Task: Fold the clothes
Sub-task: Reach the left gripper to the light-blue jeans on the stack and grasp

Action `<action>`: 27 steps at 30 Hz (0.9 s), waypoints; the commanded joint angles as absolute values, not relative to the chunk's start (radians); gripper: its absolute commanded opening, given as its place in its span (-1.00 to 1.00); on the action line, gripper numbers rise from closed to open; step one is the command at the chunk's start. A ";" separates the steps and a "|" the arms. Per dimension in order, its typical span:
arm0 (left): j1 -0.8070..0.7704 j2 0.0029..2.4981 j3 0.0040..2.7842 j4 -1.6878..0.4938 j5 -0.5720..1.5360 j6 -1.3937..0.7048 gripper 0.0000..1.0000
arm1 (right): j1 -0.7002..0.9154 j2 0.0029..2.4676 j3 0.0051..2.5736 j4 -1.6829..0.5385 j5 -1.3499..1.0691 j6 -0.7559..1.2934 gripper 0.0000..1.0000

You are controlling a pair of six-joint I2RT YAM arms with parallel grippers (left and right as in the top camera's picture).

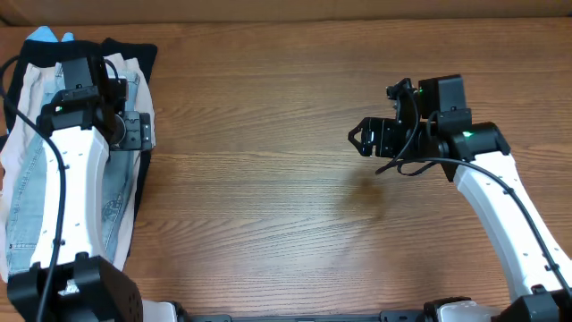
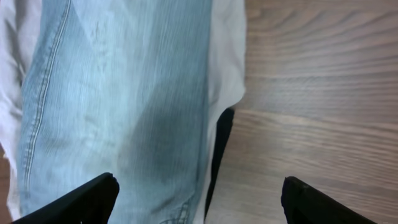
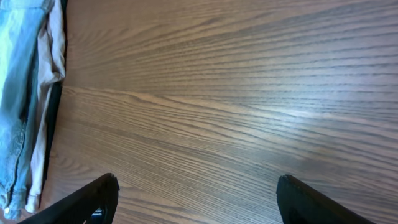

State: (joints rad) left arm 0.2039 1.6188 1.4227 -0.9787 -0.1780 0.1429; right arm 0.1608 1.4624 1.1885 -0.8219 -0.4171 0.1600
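The light-blue denim shorts (image 1: 25, 201) lie at the table's left edge, on top of a pile. My left arm covers most of them from above. My left gripper (image 1: 143, 131) hovers open and empty over the pile's right edge. In the left wrist view the denim (image 2: 124, 93) fills the left side, and the open jaws (image 2: 199, 186) straddle the pile's edge. My right gripper (image 1: 359, 137) is open and empty over bare wood at the right. In the right wrist view its jaws (image 3: 196, 186) are wide apart and the denim (image 3: 18, 74) shows at the far left.
A beige garment (image 2: 227, 56) lies under the shorts, and a black garment (image 2: 221, 143) lies under that one. The black one also shows in the overhead view (image 1: 134, 54). A bright blue item (image 1: 45, 36) sits at the pile's far end. The wooden table (image 1: 268, 179) spans the middle.
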 commanded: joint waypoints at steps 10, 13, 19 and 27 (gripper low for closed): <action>0.227 1.818 1.443 -1.006 -0.376 0.096 0.86 | 0.169 1.478 1.201 -0.807 -0.428 0.160 0.70; 0.240 1.856 1.443 -1.006 -0.376 0.097 0.89 | 0.169 1.478 1.201 -0.806 -0.428 0.160 0.70; 0.250 1.900 1.443 -1.005 -0.370 0.097 0.70 | 0.169 1.478 1.201 -0.801 -0.428 0.160 0.70; 0.250 1.902 1.443 -0.983 -0.284 0.097 0.02 | 0.169 1.478 1.201 -0.795 -0.428 0.160 0.70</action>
State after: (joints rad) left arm 0.2493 1.8957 1.4239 -0.9894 -0.3321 0.1028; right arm 0.1646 1.4757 1.1885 -0.8009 -0.4198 0.1604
